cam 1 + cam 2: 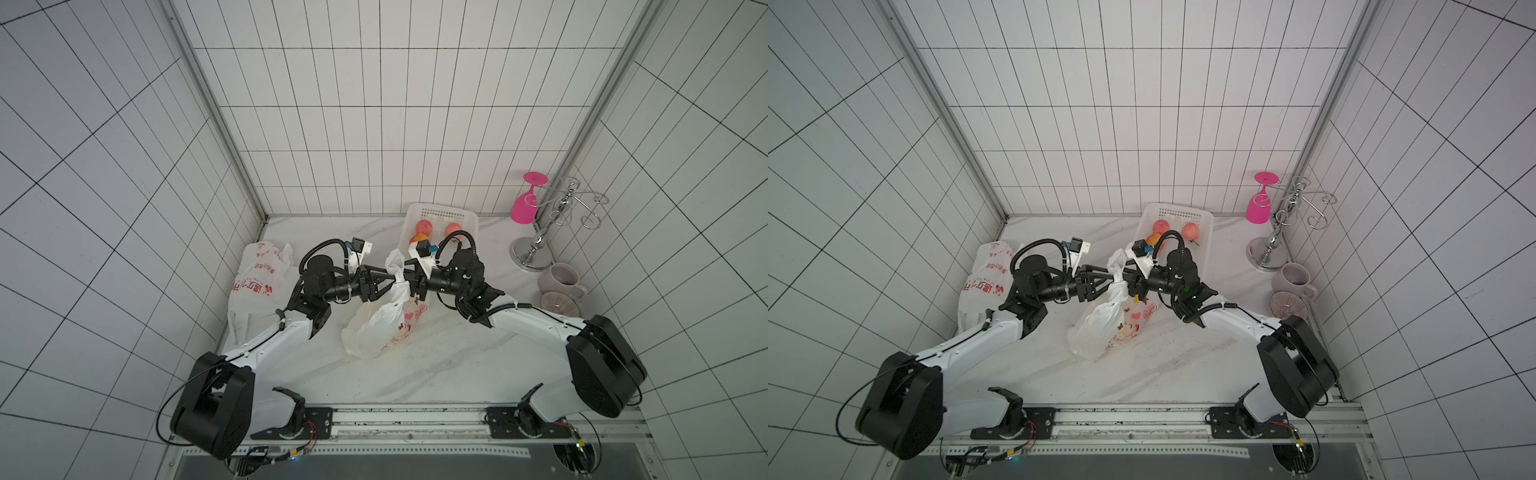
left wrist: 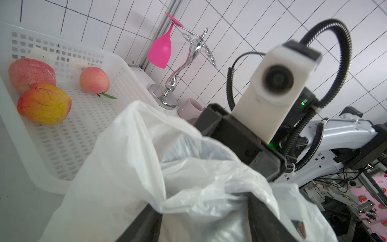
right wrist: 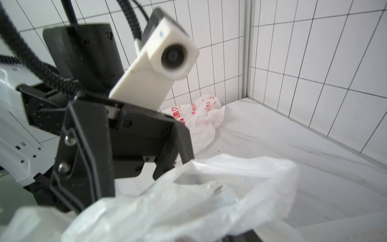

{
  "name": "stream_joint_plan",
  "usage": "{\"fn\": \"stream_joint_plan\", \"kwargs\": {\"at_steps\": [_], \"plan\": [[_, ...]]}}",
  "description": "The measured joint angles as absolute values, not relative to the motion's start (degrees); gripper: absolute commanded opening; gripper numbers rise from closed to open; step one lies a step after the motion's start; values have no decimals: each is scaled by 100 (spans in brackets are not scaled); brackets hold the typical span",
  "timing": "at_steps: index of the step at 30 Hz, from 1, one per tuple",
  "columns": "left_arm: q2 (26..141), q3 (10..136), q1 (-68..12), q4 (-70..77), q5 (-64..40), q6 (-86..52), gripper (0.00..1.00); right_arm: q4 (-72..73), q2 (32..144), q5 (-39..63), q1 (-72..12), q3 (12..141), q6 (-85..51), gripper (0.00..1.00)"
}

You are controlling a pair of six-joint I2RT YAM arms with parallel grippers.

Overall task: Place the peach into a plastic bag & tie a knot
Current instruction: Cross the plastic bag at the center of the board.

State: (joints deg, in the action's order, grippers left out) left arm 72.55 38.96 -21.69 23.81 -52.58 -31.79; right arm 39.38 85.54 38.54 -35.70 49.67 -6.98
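Left gripper (image 1: 392,284) is gaping wide astride the neck of the plastic bag (image 1: 374,328); right gripper (image 1: 414,286) is facing it, its jaws part open.

The white marble table (image 1: 436,374) carries a clear bag (image 1: 374,328) slumped at its middle and a printed bag (image 1: 259,278) crumpled by the left wall. A white basket (image 1: 440,212) stands at the back. At the right, close together, are a chrome stand (image 1: 530,255), a mug (image 1: 557,279) and a bowl (image 1: 559,303).
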Motion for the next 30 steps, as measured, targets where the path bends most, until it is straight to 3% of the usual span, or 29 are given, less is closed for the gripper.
{"fn": "stream_joint_plan", "kwargs": {"at_steps": [7, 18, 30], "plan": [[7144, 3824, -2071, 1949, -5330, -2908, 70, 4163, 8357, 4230, -3301, 4967, -932, 48], [7607, 4001, -2759, 2482, -5389, -2961, 69, 4737, 8914, 4491, -3426, 4971, -1450, 53], [6984, 3787, -2464, 1953, -5140, -2711, 74, 5483, 8982, 4464, -3363, 4969, -2005, 51]]}}
